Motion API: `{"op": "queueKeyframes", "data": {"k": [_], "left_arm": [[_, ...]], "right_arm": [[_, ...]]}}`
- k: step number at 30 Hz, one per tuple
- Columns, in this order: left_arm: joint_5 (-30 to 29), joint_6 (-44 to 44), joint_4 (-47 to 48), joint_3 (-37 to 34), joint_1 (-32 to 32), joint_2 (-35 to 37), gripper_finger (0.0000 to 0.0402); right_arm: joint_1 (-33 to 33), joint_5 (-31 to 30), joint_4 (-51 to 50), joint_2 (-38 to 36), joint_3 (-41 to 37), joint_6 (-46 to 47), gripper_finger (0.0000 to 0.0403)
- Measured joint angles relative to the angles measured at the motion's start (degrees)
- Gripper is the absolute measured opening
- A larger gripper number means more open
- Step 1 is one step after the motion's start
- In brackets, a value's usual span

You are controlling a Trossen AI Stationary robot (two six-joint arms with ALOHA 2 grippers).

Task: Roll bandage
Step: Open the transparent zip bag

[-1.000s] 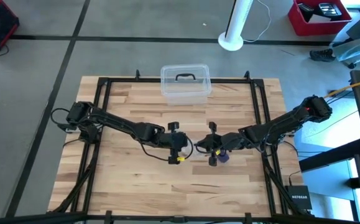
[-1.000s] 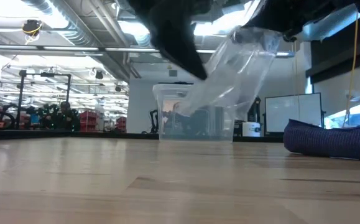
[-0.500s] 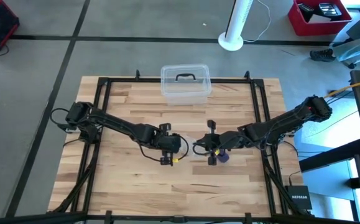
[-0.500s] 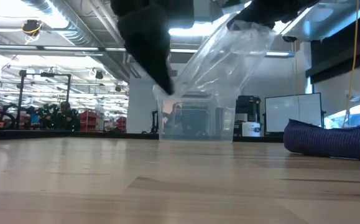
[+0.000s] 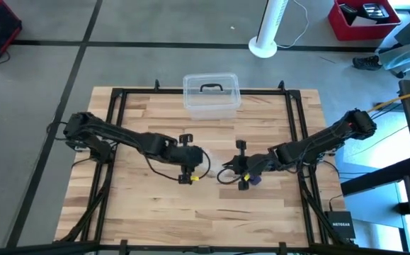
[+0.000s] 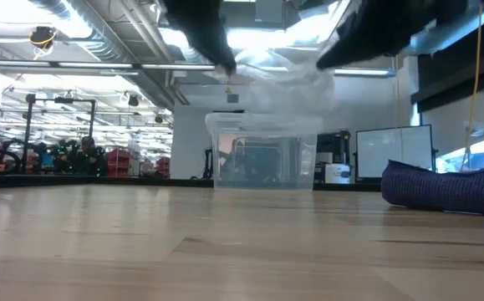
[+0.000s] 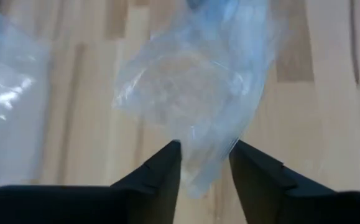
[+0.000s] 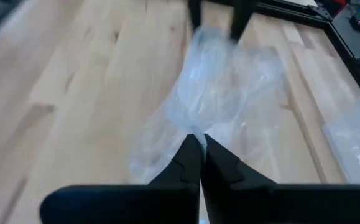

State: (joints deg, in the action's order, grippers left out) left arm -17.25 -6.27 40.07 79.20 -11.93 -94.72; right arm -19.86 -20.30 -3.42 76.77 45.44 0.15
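Two hands meet above the middle of the wooden desk (image 5: pixel 141 205). The right hand (image 8: pixel 197 144) is pinched closed on a clear plastic bag (image 8: pixel 220 93), which stretches across to the left hand (image 7: pixel 204 158); that hand's fingers stand narrowly parted with the bag's edge lying between them. The bandage (image 6: pixel 446 188), a dark blue-purple bundle, lies on the desk beneath the right hand. A clear plastic box (image 5: pixel 211 93) sits at the far edge.
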Motion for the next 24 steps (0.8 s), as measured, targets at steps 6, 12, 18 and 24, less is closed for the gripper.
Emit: {"op": "queueKeyframes", "data": {"k": [6,12,18,24], "left_arm": [[0.03,5.36,-0.89,0.00,1.79,4.95,0.0162],[0.39,6.43,-0.29,-0.07,2.62,4.17,0.0159],[0.37,10.63,-6.58,-0.04,3.55,-0.53,0.0155],[0.75,13.51,-7.04,-0.07,3.36,-6.58,0.0155]], "right_arm": [[0.76,-2.46,6.73,4.78,-3.60,-5.89,0.0003],[1.99,-7.69,8.30,9.22,-3.92,-6.12,0.0003],[1.88,-7.90,12.40,12.16,-3.97,-5.09,0.0003],[1.88,-7.16,12.84,12.38,-3.97,-3.57,0.0003]]}}
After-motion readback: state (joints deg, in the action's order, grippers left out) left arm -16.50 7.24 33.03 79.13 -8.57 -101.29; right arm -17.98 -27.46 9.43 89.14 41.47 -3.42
